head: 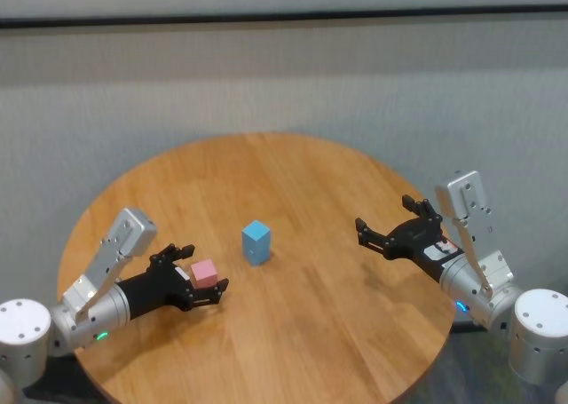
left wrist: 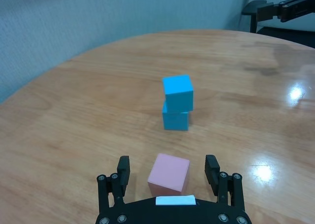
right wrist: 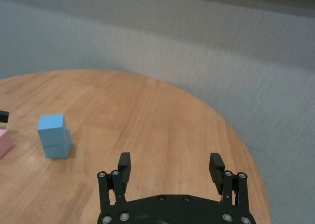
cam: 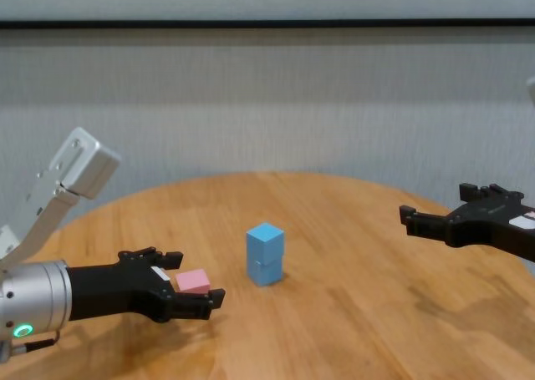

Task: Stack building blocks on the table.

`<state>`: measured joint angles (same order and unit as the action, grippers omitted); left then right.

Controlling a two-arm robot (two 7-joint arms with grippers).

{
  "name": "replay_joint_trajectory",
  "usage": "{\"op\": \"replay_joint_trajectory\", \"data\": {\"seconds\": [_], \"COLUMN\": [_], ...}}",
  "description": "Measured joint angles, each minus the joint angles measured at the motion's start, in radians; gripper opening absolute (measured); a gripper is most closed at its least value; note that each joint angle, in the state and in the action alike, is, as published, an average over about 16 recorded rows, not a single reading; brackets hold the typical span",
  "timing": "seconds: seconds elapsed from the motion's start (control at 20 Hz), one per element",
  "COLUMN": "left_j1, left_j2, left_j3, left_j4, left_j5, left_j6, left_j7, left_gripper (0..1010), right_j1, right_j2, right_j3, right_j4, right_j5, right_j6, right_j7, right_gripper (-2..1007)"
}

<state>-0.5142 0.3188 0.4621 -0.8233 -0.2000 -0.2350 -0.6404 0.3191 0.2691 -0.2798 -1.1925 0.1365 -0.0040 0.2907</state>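
Two light blue building blocks [head: 256,241] [left wrist: 176,102] [cam: 265,253] [right wrist: 54,135] stand one on the other near the middle of the round wooden table [head: 293,182], the upper one slightly turned. A pink block [head: 205,273] [left wrist: 169,174] [cam: 193,281] rests on the table to their left, its edge also showing in the right wrist view [right wrist: 4,143]. My left gripper [head: 197,280] [left wrist: 168,169] [cam: 191,284] is open, low over the table, with its fingers on either side of the pink block and gaps showing. My right gripper [head: 383,231] [right wrist: 170,166] [cam: 410,217] hangs open above the table's right side, holding nothing.
A grey wall with a dark band [head: 284,18] rises behind the table. The table edge [head: 426,360] curves close under the right arm. Bare wood lies between the blue stack and the right gripper.
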Motion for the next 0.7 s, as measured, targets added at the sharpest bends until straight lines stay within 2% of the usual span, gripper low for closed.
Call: {"op": "replay_joint_trajectory", "data": {"seconds": [0.4, 0.7], "left_j1": [0.008, 0.014], "left_j2": [0.006, 0.01], "left_j3": [0.006, 0.009], "left_j4": [-0.016, -0.028], "left_j5": [0.014, 0.023], "left_j6": [0.006, 0.01], "left_j7": [0.003, 0.009], "left_gripper": [927, 780], "right_j1": [0.0, 0.0], "right_j2": [0.0, 0.0], "right_j3": [0.0, 0.0], "right_j4": [0.0, 0.0], "right_j5": [0.0, 0.0], "right_j6": [0.0, 0.0], "right_j7": [0.0, 0.0], "right_gripper": [1001, 1001]}}
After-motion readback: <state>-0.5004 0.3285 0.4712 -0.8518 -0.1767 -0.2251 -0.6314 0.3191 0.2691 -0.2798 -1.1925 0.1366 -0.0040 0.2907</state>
